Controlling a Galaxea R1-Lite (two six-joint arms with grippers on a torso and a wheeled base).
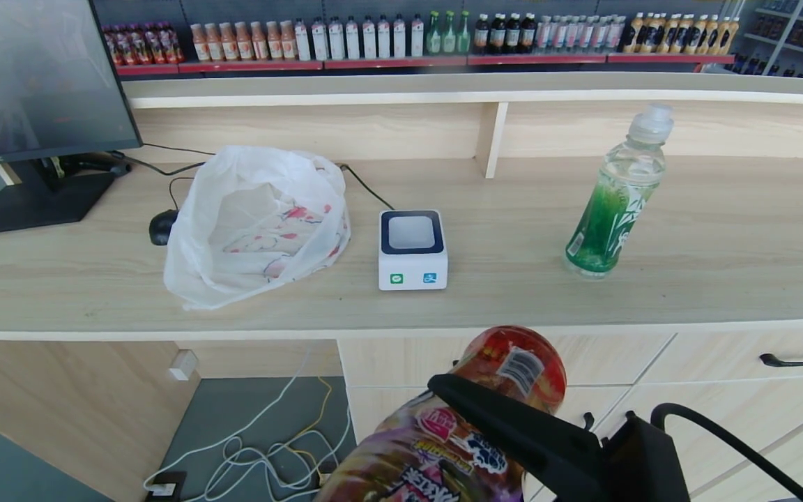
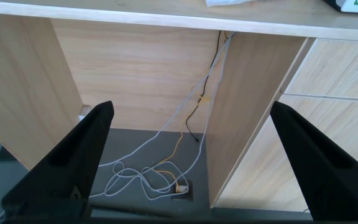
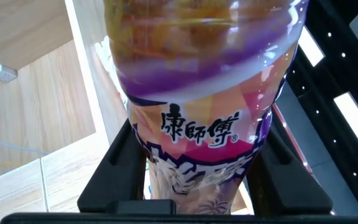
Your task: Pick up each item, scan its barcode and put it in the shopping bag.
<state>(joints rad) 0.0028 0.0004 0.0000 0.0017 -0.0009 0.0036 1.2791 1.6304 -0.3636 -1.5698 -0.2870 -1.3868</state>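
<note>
My right gripper (image 1: 485, 418) is shut on a large drink bottle (image 1: 457, 425) with a red, pink and purple label, held high in front of the counter edge with its barcode facing up. In the right wrist view the same bottle (image 3: 210, 93) sits between the black fingers (image 3: 114, 168). On the counter stand the white barcode scanner (image 1: 413, 249), the open white shopping bag (image 1: 256, 222) to its left, and a green bottle (image 1: 617, 199) upright at the right. My left gripper (image 2: 191, 168) is open, held in front of the counter, a little above the height of its top.
A monitor (image 1: 32, 77) on its stand occupies the counter's far left, with a black mouse (image 1: 162, 226) beside the bag. A raised shelf (image 1: 485, 90) runs behind the counter. Drawers (image 1: 792, 362) and loose cables (image 1: 262, 446) lie beneath the counter.
</note>
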